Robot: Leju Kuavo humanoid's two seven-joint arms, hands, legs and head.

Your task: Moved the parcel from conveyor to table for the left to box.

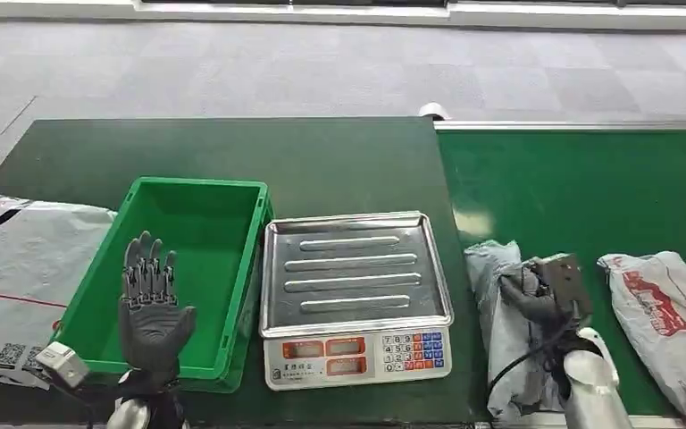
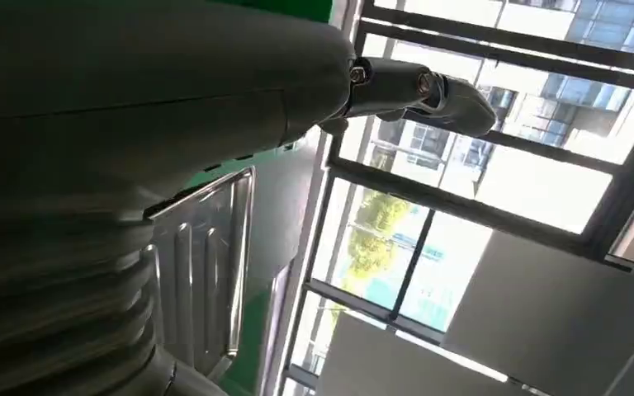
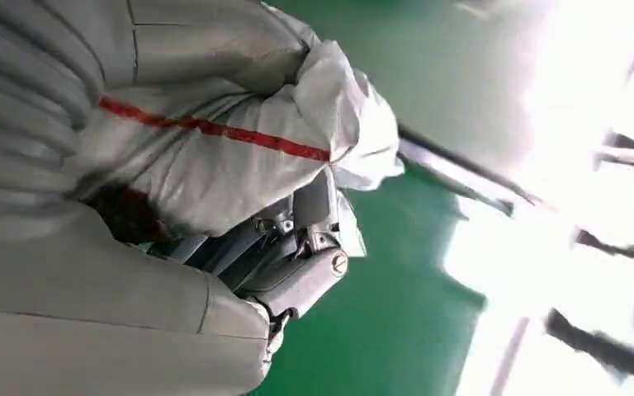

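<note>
**Right hand's got the parcel, left hand just waiting over the bin**

From the head view you get the whole layout: a green bin (image 1: 198, 268) on the left of the dark green table (image 1: 322, 165), a silver-tray scale (image 1: 355, 295) just beside it, and the brighter green conveyor (image 1: 589, 192) on the right. The white parcel (image 1: 500, 331) sits at the conveyor's left edge, right next to the table. The right hand (image 1: 545, 290) is wrapped onto the top of it, fingers curled into the crumpled plastic. Another white bag with red print (image 1: 670, 322) lies near it further right on the belt, and a big white bag (image 1: 18, 286) sits left of the bin.

The right wrist view gives what the head cam can't: up close, the parcel (image 3: 239, 140) is bunched between thumb and fingers (image 3: 297, 272), a red stripe across its wrap, green belt behind it. So that hand is clamped on the parcel, no doubt.

The left hand (image 1: 152, 308) is held upright in front of the bin's near wall, palm showing, fingers straight and apart, holding nothing. The left wrist view mostly shows the fingers (image 2: 429, 91) sticking out against bright windows, plus a slice of the scale's tray (image 2: 206, 272).
</note>
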